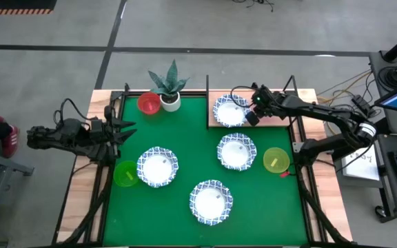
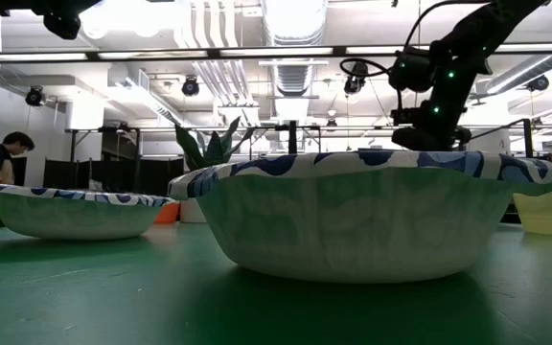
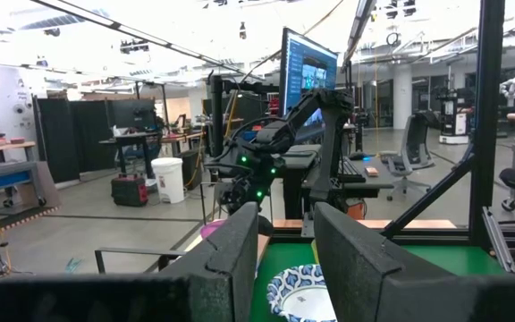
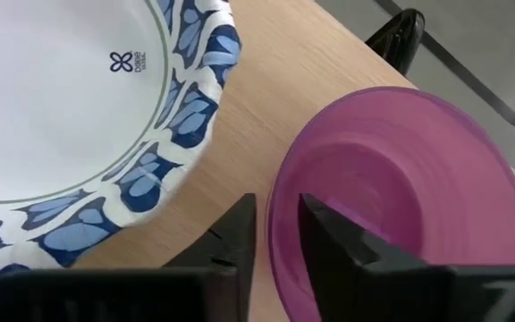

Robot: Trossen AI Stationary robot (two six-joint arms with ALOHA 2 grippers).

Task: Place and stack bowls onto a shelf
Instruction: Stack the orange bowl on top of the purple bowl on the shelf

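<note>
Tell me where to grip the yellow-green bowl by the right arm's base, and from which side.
Grip the yellow-green bowl by its thin upturned rim, coming from above with one finger inside and one outside. It sits upright and open-topped on the mat, and its outer edge, away from the white bowl, looks freest.

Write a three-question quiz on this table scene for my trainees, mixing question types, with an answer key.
1. True or false: a patterned bowl already sits on the shelf.
2. How many patterned bowls lie on the green mat?
3. Which small bowl lies right by the right gripper on the shelf? A red, B purple, C yellow-green.

Key: 1 true. 2 three. 3 B, the purple bowl.
</note>
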